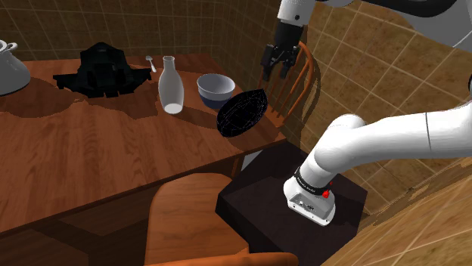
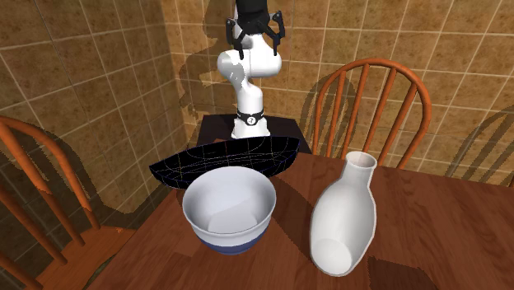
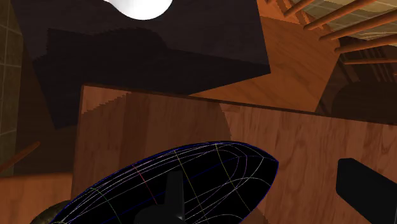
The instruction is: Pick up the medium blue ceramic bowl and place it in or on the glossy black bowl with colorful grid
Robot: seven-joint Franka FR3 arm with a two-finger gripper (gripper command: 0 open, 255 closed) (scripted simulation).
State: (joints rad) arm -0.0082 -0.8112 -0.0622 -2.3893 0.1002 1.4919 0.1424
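The blue bowl [image 1: 215, 89] [image 2: 229, 210], white inside with a blue base, stands upright on the wooden table [image 1: 113, 151]. Right beside it, at the table's end toward the stand, lies the glossy black bowl [image 1: 243, 112] [image 2: 235, 161] [image 3: 184, 184] with thin colored grid lines. My gripper [image 1: 278, 62] [image 2: 255, 37] [image 3: 267, 197] hangs open and high above that table end, over the black bowl's far side and apart from both bowls. Nothing is between its fingers [image 3: 366, 188].
A white bottle-shaped vase [image 1: 172, 85] [image 2: 344, 218] stands next to the blue bowl. Farther along the table are a black blocky object [image 1: 102, 69], a spoon [image 1: 151, 63] and a white pot [image 1: 9, 66]. Wooden chairs [image 1: 299, 79] [image 1: 197, 223] flank the table; the dark stand [image 1: 291, 200] sits below.
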